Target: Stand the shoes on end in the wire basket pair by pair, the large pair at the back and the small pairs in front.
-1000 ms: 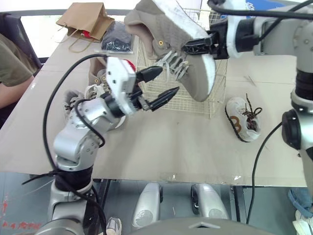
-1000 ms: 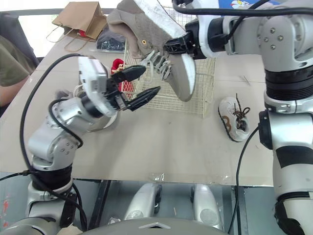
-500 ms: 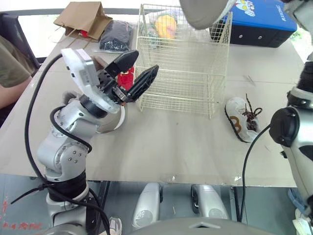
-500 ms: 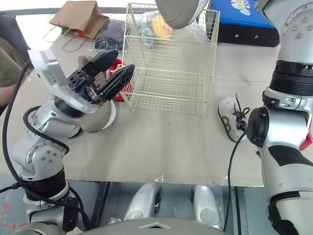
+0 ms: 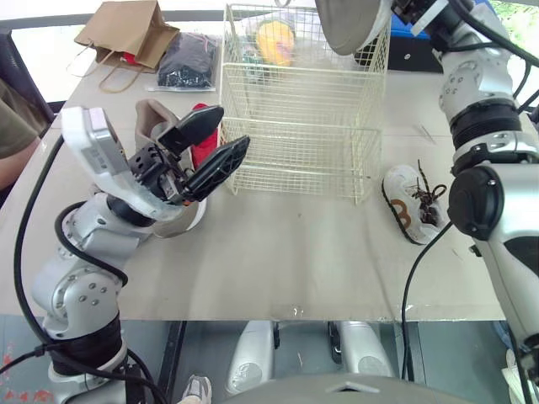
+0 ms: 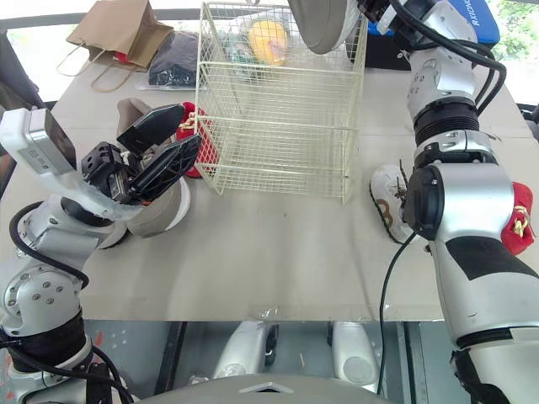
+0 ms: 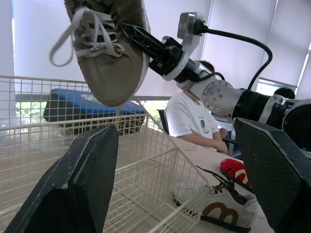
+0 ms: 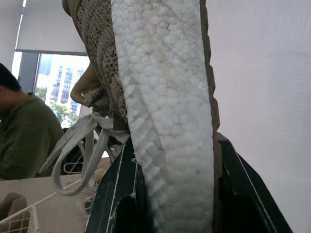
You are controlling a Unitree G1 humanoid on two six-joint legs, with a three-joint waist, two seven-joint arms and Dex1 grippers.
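The wire basket (image 5: pixel 303 118) stands at the middle back of the table. My right gripper (image 8: pixel 170 160) is shut on a large beige shoe (image 5: pixel 354 21) and holds it above the basket's top, white sole outward. Left of the basket my left gripper (image 5: pixel 232 126) stands open with nothing between its fingers. Behind it lie a second large beige shoe (image 5: pixel 154 118) and a small red shoe (image 5: pixel 202 150). A small white shoe with a brown mark (image 5: pixel 413 206) lies right of the basket. Another small red shoe (image 6: pixel 516 217) lies at the far right.
A yellow thing in plastic (image 5: pixel 274 38) shows through the basket's back; whether it is inside I cannot tell. A brown paper bag (image 5: pixel 122 34) and a black bag (image 5: pixel 187 61) lie at the back left, a blue box (image 6: pixel 472 17) at the back right. A person (image 7: pixel 192 119) sits beside the table.
My right gripper has lifted the large shoe from in front of the basket to above its top. The left gripper has drawn back to the left, still open. The camera has shifted.
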